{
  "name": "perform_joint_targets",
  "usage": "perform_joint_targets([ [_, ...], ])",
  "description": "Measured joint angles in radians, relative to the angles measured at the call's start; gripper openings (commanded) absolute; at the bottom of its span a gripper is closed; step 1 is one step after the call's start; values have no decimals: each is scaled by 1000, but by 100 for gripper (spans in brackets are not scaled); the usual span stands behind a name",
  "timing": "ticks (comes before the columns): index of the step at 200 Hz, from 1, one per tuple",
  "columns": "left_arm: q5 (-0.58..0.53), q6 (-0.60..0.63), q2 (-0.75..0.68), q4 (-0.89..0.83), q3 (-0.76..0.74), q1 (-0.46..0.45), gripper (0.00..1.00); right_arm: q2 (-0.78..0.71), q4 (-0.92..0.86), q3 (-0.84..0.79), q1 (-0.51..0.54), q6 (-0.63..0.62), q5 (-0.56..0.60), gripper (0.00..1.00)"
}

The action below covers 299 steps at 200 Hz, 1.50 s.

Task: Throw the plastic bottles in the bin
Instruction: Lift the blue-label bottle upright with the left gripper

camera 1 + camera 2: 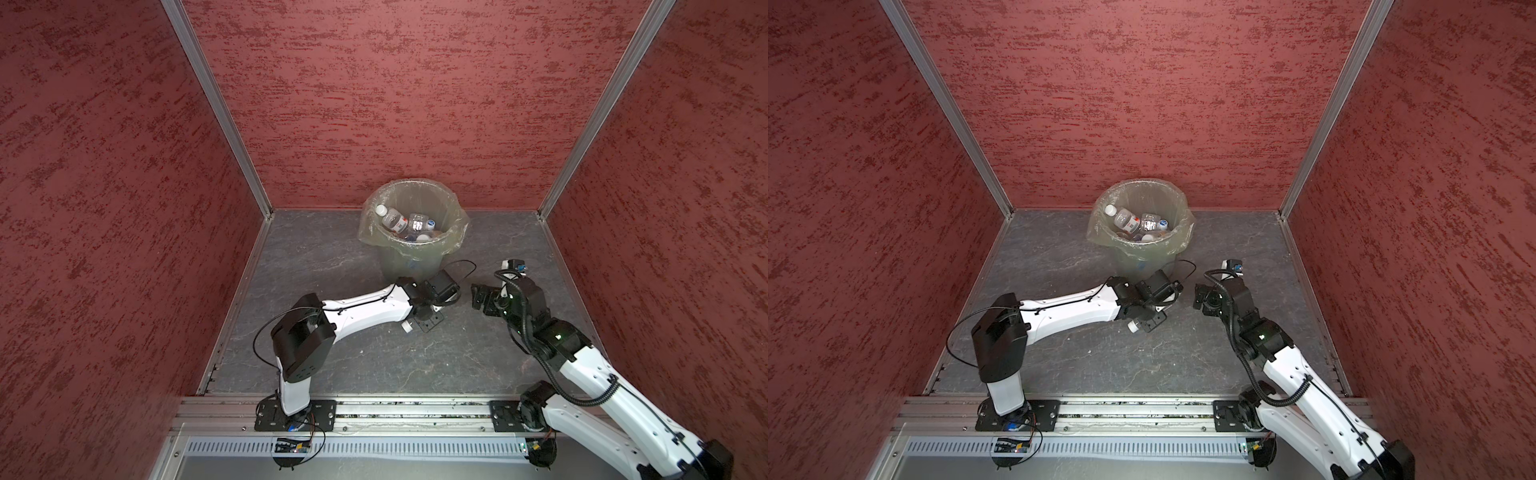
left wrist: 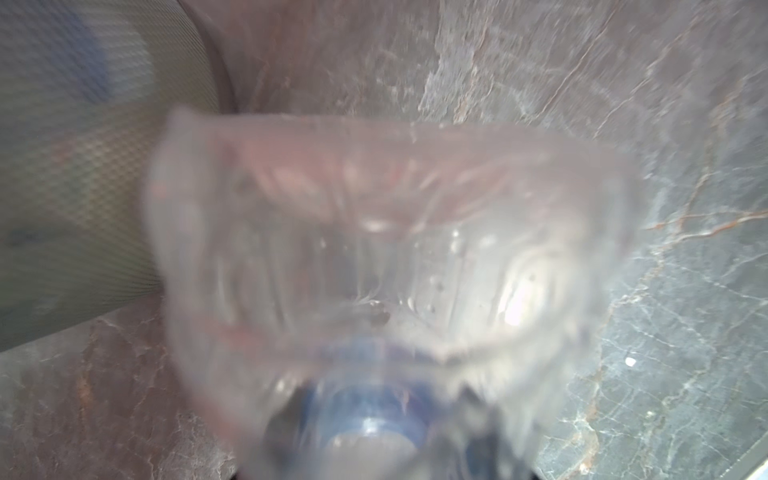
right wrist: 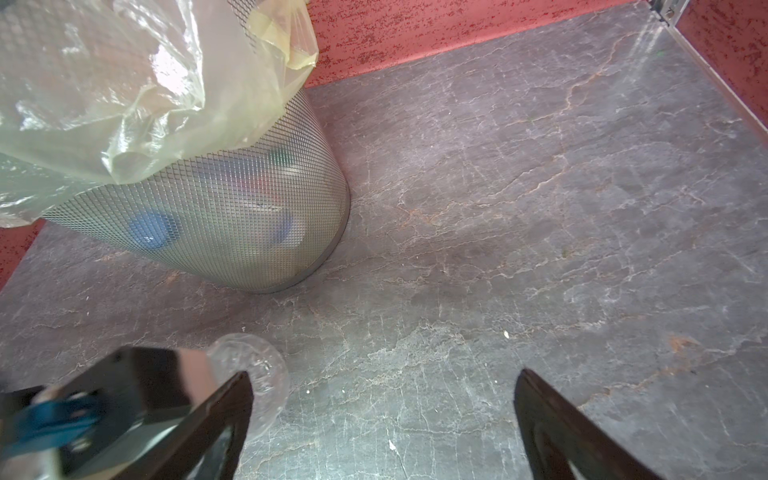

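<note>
Bottle (image 2: 386, 257), clear and white-capped, pinched in left hand (image 1: 422, 321) while right hand (image 3: 384, 386) gapes.

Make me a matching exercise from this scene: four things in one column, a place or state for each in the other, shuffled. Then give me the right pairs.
Things
1. left gripper
2. right gripper
3. bin
4. plastic bag

Places or states
A. open, holding nothing
B. folded over the bin's rim
C. shut on a clear bottle
D. upright near the back wall, with bottles inside

Pairs: 1-C, 2-A, 3-D, 4-B
</note>
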Motion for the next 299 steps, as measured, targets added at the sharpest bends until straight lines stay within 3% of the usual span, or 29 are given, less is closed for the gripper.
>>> perform_joint_targets([
  [116, -94, -19, -463, 209, -248, -50, 37, 1, 0, 0, 0, 0, 0, 99],
  [182, -227, -46, -768, 319, -345, -55, 37, 16, 0, 0, 0, 0, 0, 99],
  [299, -437, -215, -1268, 339, -588, -56, 36, 84, 17, 0, 0, 0, -8, 99],
])
